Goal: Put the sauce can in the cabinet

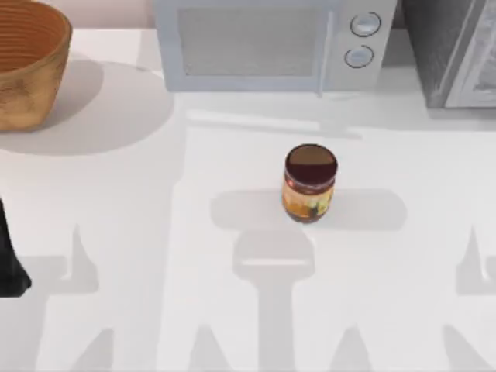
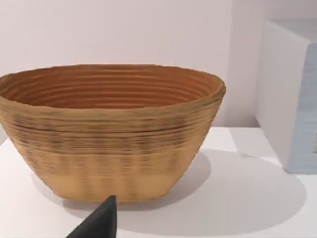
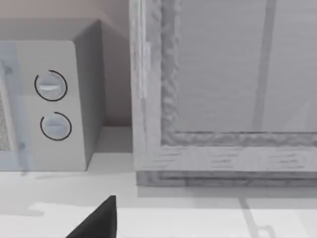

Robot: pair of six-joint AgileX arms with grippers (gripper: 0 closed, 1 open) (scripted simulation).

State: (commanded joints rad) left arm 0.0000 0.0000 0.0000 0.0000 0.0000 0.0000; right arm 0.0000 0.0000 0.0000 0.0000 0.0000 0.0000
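While both arms sit parked, the can (image 1: 310,184) stands upright near the middle of the white table (image 1: 155,232), untouched. Behind it is a pale microwave (image 1: 263,43) with 2 round knobs. At the far right, the dark speckled cabinet (image 1: 453,46) shows its pale framed door (image 3: 228,79). A woven basket (image 1: 27,62) sits far left. Whether either arm's fingers are open cannot be told.

Bare table (image 1: 155,232) surrounds the sauce can (image 1: 310,184); microwave (image 1: 263,46) stands behind.

Overhead view; left wrist view facing basket, right facing microwave (image 1: 267,43) and cabinet.
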